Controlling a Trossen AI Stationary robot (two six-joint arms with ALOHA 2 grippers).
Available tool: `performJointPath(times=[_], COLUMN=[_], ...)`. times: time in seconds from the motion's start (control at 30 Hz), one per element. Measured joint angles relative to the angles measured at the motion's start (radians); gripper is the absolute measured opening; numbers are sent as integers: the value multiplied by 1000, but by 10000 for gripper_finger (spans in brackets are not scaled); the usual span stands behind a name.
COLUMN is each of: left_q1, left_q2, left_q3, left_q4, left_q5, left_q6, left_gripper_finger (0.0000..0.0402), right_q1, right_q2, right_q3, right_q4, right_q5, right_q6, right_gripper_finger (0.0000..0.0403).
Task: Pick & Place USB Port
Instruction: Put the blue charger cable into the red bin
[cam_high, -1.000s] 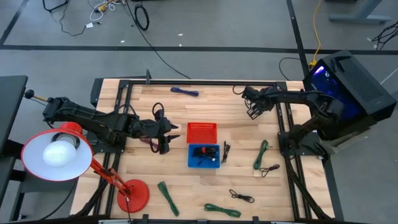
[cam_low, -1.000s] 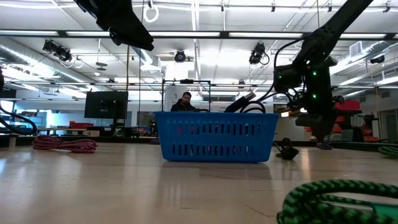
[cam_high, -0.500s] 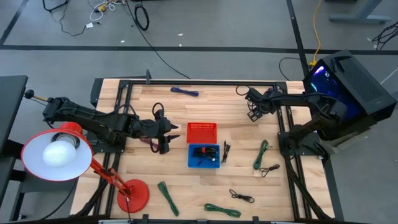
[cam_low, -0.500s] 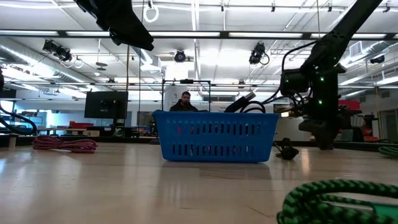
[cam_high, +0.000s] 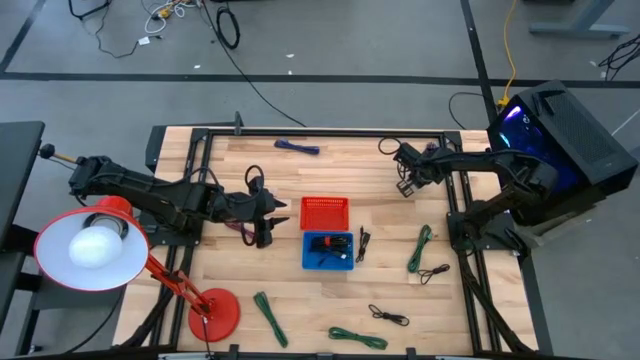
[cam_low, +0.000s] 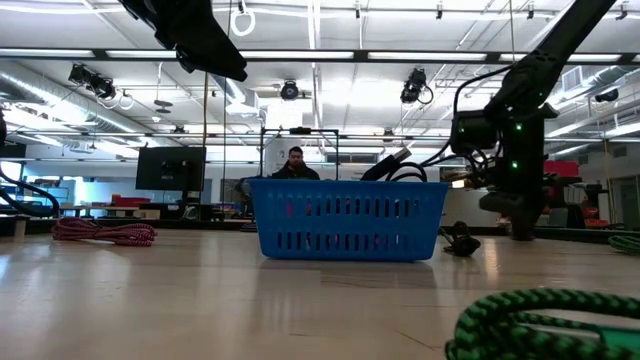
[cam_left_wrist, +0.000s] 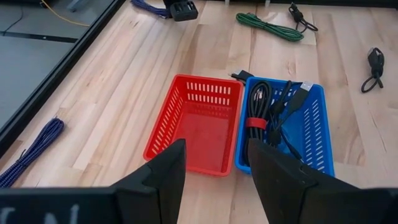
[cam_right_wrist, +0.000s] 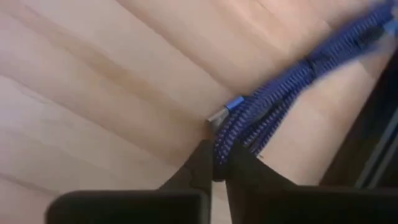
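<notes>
- Right hand (cam_high: 403, 182) has dropped to the tabletop (cam_high: 300, 300) at the far right corner since a second ago, when it hung slightly higher and nearer the middle; in the right wrist view its fingers (cam_right_wrist: 205, 163) now sit pressed together, pinching a blue braided USB cable (cam_right_wrist: 273, 106).
- The silver plug end of that cable lies just beside the fingertips, on bare wood. The bundle trails off toward the dark frame rail at the tabletop's edge.
- Judgement: the grasp has just been made, so the pick is done or nearly so; the lift and carry to a basket are yet to come.
- Left hand (cam_high: 272, 222) hovers left of the baskets, unchanged over the last second, fingers (cam_left_wrist: 163, 174) spread, holding nothing. It looks down at the red basket (cam_left_wrist: 196, 124), which is empty, and the blue basket (cam_left_wrist: 314, 134) touching it, which holds black cables (cam_left_wrist: 267, 115).
- Edges: the right hand works close to the black frame rail (cam_high: 452, 190); the cable may drag against it on the lift.
- Open room: bare wood lies between the right hand and the baskets, with only a small black cable (cam_high: 362, 243) just right of the blue basket.
- Green cables (cam_high: 420, 248) lie nearer the front, well off a direct path.
- A second blue cable (cam_high: 297, 147) lies at the far edge, well apart from both hands.
- Red desk lamp (cam_high: 100, 250) stands at the front left, away from the action.
</notes>
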Motion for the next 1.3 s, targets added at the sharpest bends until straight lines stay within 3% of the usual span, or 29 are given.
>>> performJointPath(times=[0.23,0.37,0.53,0.7,0.87,1.3], left_q1=[0,0,0,0,1,14], left_q2=[0,0,0,0,0,0], left_q3=[0,0,0,0,0,0], left_q4=[0,0,1,16,25,288], left_q5=[0,0,-17,-39,-120,-141], left_q6=[0,0,0,-30,-76,-59], left_gripper_finger=[179,179,179,179,179,179], right_q1=[3,52,144,259,395,672], right_q2=[7,13,10,8,8,6], right_q3=[30,117,248,385,543,821], right_q4=[-60,-236,-304,-290,-285,-155], right_q5=[-10,-54,-97,-159,-154,-48], right_q6=[13,34,27,24,22,-80], right_gripper_finger=[6,4,2,1,1,1])
